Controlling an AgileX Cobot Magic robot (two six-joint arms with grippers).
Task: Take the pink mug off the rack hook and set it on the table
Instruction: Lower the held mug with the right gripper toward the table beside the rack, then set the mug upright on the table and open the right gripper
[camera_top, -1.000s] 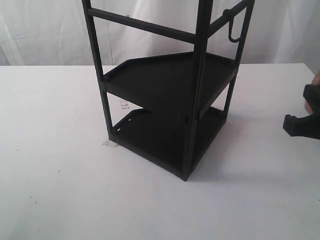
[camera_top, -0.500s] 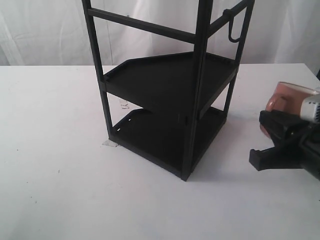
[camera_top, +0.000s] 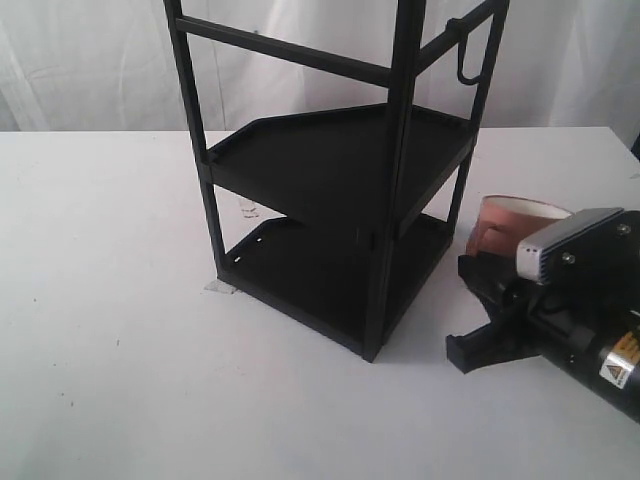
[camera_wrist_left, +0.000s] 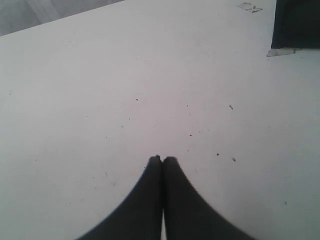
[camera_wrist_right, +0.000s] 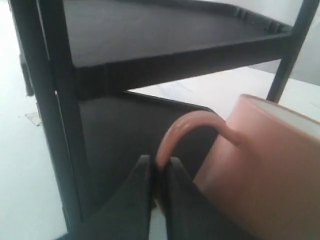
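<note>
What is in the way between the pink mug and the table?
Nothing I can see. The right gripper pinches the pink mug by its handle, beside the rack, and only bare table shows around it.

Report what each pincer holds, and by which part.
The right pincer grips the pink mug by its loop handle. The left pincer is shut on nothing.

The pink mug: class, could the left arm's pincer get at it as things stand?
Probably not directly. The left pincer hangs shut over the table, the rack stands between it and the pink mug, and the right pincer grips the mug's handle.
</note>
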